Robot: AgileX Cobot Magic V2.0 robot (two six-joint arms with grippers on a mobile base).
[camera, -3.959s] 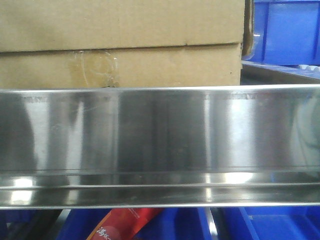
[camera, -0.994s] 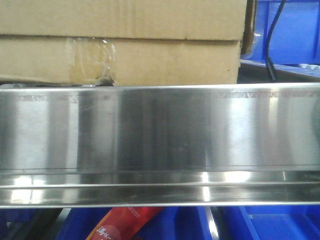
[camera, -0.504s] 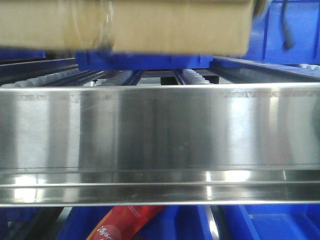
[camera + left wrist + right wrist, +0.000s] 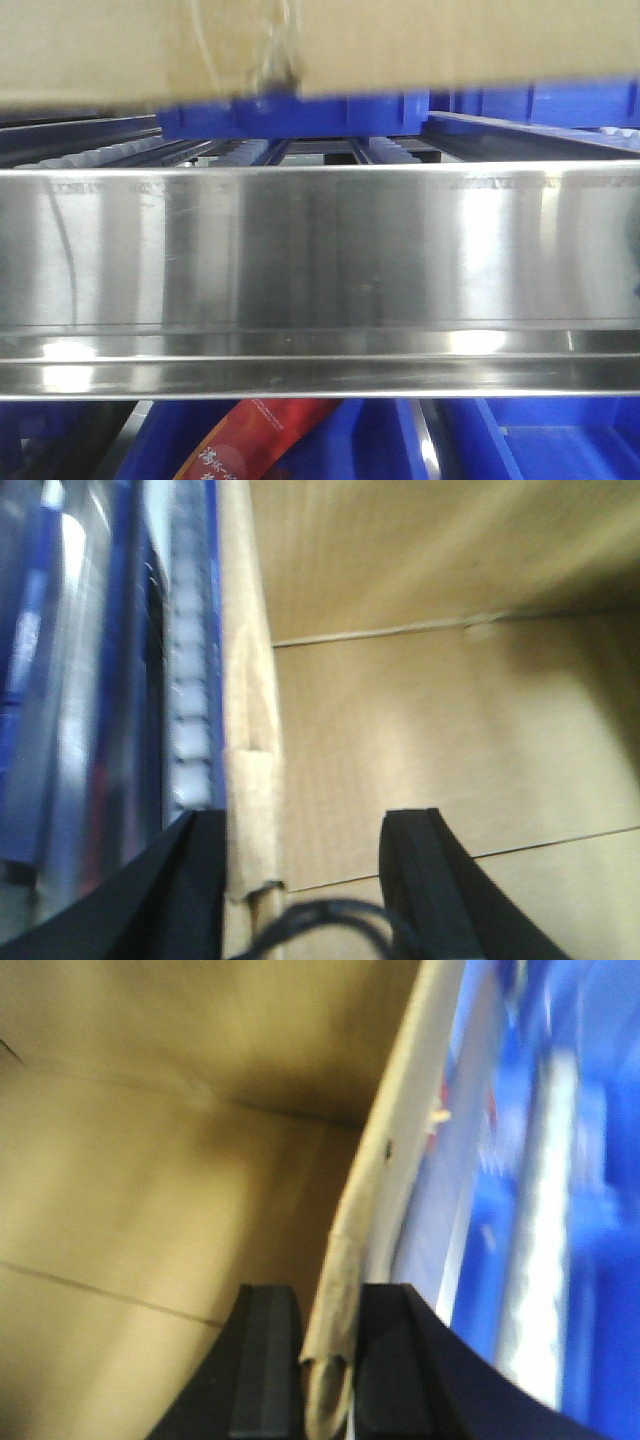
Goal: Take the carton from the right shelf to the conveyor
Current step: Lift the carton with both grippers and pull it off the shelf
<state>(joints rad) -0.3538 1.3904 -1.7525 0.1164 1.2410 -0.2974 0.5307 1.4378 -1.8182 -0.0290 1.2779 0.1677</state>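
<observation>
Hanging just above the rollers (image 4: 395, 148) of the right shelf (image 4: 320, 250), the carton (image 4: 400, 45) is held at both side walls to balance its width: right gripper (image 4: 330, 1300) clamped tight on one wall, left gripper (image 4: 305, 825) straddling the other, fingers visibly apart.

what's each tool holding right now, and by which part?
Brown cardboard carton. Right tool pinches its right wall's edge; left tool straddles the left wall, clamp unclear.
</observation>
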